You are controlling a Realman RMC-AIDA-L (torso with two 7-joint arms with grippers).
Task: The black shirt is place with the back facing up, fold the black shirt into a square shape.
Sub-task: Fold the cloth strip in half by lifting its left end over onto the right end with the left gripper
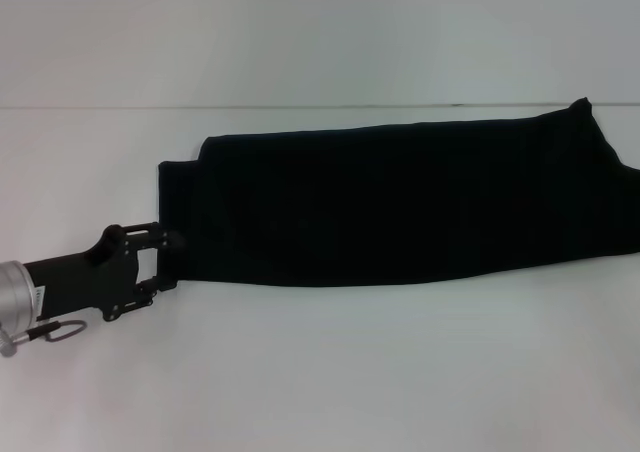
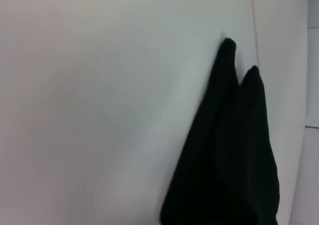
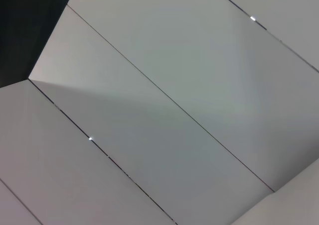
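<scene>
Black shirt (image 1: 400, 207), long folded band on white table (image 1: 320, 372); left gripper (image 1: 165, 262), jaws spread at its left end, holding nothing; risk: layers slipping apart if pinched unevenly.

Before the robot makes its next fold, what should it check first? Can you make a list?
1. Black shirt lies flat on the white table: ok, already folded into a long band.
2. Left gripper at the band's left end: ok, jaws reach the shirt's edge.
3. Left jaws actually pinching cloth: cannot tell.
4. Right gripper at the other end: not ok, it is not in the head view.
5. Whole shirt in view: not ok, its right end runs off the picture.
6. Square shape reached: not ok, still a long band.
</scene>
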